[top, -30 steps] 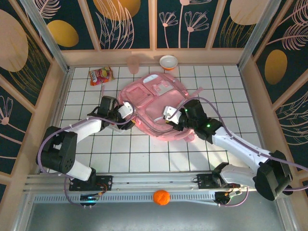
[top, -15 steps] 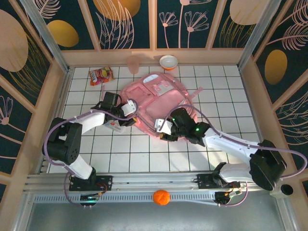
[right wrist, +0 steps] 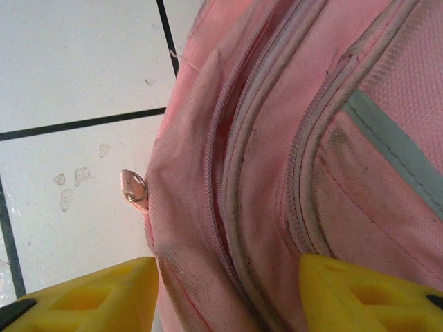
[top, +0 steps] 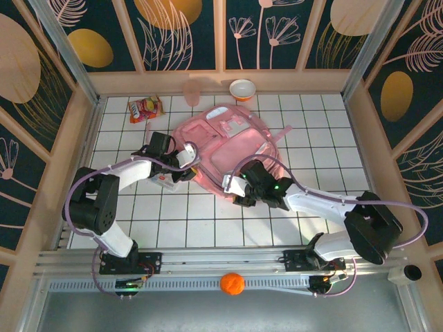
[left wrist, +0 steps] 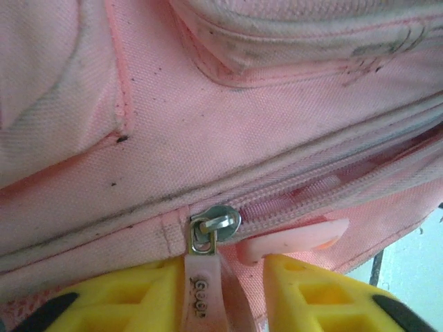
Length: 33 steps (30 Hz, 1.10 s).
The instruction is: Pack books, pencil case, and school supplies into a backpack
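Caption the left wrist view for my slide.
Left gripper straddling the pink zip pull on the backpack, jaws apart.

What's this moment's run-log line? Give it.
left gripper: astride pink rubber zip pull | right gripper: open, straddling edge of large soft pink backpack

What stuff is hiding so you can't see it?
- Inside of the backpack: every view, its own pink fabric covers it.
- Lower end of the zip pull: left wrist view, the bottom edge cuts it off.
- Words on the snack packet: top view, too small.
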Each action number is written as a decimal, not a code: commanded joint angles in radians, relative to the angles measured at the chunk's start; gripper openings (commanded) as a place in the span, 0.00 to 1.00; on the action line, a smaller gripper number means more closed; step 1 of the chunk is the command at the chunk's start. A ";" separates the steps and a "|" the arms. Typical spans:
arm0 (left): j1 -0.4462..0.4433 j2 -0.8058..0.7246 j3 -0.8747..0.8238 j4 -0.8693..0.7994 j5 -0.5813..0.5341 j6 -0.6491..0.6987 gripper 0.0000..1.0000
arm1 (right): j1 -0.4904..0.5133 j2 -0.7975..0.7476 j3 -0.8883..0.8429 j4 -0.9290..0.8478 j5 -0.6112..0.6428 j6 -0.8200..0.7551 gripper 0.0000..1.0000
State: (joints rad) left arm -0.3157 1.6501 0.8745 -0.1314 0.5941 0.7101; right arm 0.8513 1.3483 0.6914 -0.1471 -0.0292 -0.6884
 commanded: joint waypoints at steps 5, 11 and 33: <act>-0.007 -0.053 -0.034 0.045 0.043 -0.051 0.19 | 0.005 0.012 -0.026 0.119 0.082 0.078 0.50; -0.040 -0.116 -0.063 0.076 -0.020 -0.083 0.08 | 0.005 0.021 -0.037 0.198 0.149 0.170 0.34; -0.279 -0.159 -0.101 0.101 -0.092 -0.206 0.15 | 0.022 0.012 -0.075 0.434 0.216 0.461 0.10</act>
State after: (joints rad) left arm -0.5339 1.4746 0.7906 -0.0631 0.3725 0.5434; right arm 0.8677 1.3777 0.6106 0.0872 0.1734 -0.2806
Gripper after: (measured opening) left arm 0.143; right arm 0.101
